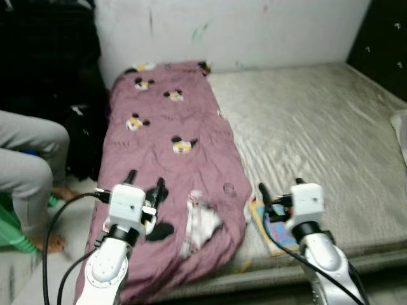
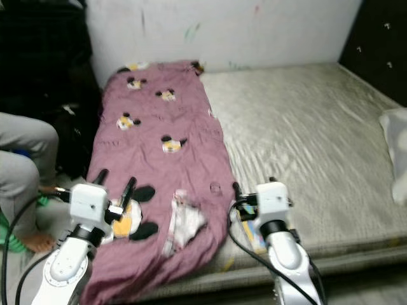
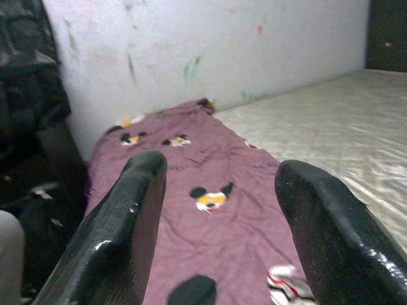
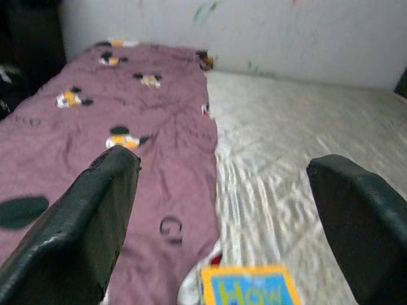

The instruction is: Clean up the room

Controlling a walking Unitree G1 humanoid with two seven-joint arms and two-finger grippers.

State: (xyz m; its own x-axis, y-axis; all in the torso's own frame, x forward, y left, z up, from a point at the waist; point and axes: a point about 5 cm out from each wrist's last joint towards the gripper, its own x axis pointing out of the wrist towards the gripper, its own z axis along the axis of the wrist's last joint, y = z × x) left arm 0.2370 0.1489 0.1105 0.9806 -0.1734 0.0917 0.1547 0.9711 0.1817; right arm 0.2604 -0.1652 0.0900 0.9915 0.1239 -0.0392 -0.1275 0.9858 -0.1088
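Blanket (image 1: 172, 159) lies under the spread left gripper (image 1: 145, 183), beside the book (image 4: 251, 287).

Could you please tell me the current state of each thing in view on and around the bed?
Purple blanket: spread lengthwise along the mattress's left side, rumpled at the near end.
Mattress: bare, uncovered.
Book: lying flat beside the blanket's near edge.
Left claw: open, empty, above the blanket.
Right claw: open, empty, above the book.

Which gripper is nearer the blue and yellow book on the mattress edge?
Right. The right gripper hangs open high above the book. The left gripper, also open, is over the maroon blanket, well off to the book's left.
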